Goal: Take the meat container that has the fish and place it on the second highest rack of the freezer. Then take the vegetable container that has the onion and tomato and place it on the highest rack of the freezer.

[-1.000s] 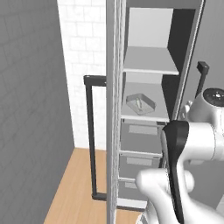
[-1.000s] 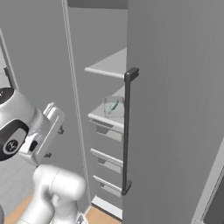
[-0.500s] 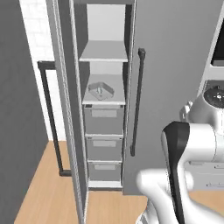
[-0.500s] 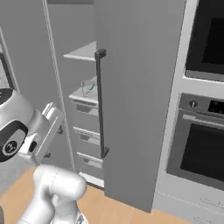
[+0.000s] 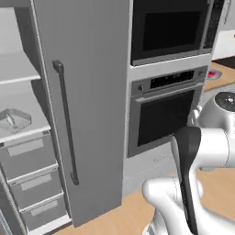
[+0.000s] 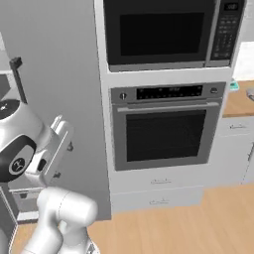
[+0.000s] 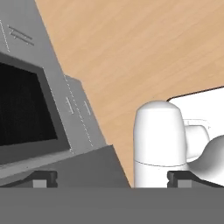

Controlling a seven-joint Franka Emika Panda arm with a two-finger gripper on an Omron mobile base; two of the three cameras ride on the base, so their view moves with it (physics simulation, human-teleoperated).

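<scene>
I see the tall grey freezer [image 5: 27, 137] at the left of the left base view, its matte grey door [image 5: 87, 114] standing open with a long black bar handle [image 5: 65, 121] running down it. Inside, the flat light-grey highest rack [image 5: 16, 69] is bare, and on the second shelf [image 5: 32, 124] just below it sits a shallow clear meat container [image 5: 13, 120]; something small and pale lies in it, too blurred for me to name as the fish. Under that shelf are three smooth grey drawers [image 5: 30, 183] stacked one over another.

Right of the freezer stands a grey cabinet column holding a glossy black microwave [image 6: 168, 32] above a built-in oven [image 6: 166, 131] with a dark glass door and a straight silver handle. Beyond it, a wooden worktop [image 6: 238, 101] shows at the right edge. The floor [image 7: 131, 52] is smooth light wood.

In the hand view, the hand's [image 7: 111, 179] two small dark fingertips [image 7: 43, 179] sit far apart at the bottom, spread wide with nothing between them.
</scene>
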